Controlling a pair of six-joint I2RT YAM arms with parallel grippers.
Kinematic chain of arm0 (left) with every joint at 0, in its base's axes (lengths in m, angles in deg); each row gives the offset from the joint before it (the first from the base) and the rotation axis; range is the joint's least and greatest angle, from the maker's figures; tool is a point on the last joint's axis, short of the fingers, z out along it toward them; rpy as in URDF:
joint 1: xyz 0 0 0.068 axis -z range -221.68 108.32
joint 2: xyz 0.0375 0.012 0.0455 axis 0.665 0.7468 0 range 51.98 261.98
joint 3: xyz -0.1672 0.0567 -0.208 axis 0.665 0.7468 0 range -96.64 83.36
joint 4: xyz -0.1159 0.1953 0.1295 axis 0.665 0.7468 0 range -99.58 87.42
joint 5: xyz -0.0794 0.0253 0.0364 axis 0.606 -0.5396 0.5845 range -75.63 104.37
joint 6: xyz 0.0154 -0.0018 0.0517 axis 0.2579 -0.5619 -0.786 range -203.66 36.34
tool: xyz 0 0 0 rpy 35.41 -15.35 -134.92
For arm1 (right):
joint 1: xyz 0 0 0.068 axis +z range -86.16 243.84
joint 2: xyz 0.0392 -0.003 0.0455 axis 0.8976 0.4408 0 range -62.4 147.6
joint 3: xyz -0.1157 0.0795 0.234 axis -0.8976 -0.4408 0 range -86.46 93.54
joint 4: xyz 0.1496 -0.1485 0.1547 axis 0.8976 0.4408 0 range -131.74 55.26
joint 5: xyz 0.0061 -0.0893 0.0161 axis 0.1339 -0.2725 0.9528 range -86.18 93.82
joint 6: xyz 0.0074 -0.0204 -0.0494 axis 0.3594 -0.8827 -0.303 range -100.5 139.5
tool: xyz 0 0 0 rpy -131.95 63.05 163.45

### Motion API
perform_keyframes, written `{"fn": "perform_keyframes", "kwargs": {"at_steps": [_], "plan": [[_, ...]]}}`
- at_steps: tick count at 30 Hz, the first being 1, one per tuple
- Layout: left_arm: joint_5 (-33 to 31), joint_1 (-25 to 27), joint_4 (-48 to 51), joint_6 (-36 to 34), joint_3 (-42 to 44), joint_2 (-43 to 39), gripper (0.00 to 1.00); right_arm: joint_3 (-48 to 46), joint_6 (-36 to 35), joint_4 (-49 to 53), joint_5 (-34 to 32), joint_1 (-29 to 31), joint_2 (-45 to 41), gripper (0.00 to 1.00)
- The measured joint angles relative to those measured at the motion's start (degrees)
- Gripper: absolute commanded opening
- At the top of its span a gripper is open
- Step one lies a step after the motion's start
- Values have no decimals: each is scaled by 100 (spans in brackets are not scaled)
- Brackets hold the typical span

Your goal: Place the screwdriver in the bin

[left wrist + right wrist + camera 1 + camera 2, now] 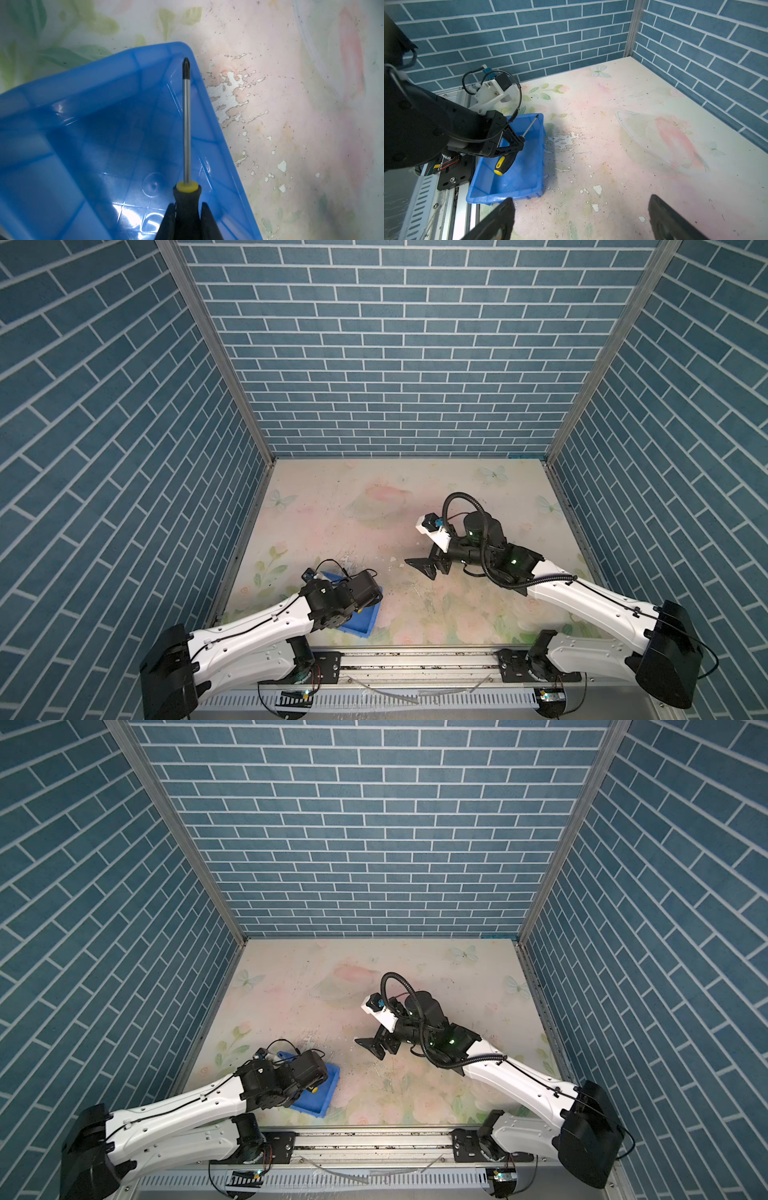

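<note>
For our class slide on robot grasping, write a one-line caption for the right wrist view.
The left gripper holds the screwdriver by its handle, tilted over the bin, tip near a corner.

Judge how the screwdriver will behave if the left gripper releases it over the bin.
The screwdriver looks rigid, so it should drop without flexing. It hangs handle-down in the left gripper, so the handle probably lands first. Its rounded handle may roll, though the bin walls should contain it.
</note>
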Motion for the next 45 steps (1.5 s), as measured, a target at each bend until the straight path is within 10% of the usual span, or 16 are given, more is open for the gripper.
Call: {"fn": "perform_keyframes", "kwargs": {"at_steps": [12,21,30,37,45], "plan": [[107,0,-649,162,439,229,11,0,0,35,-2,2,-4,99],[105,0,-754,111,431,227,73,0,0,35,-7,0,-4,99],[-404,4,-212,-367,-155,81,89,0,2,31,-33,2,-11,99],[-1294,-308,66,-2031,-1106,-127,96,0,4,-35,-278,4,-186,99],[-839,-1679,-1154,-5217,-1663,205,100,-127,24,-348,-728,-109,-457,99]]}}
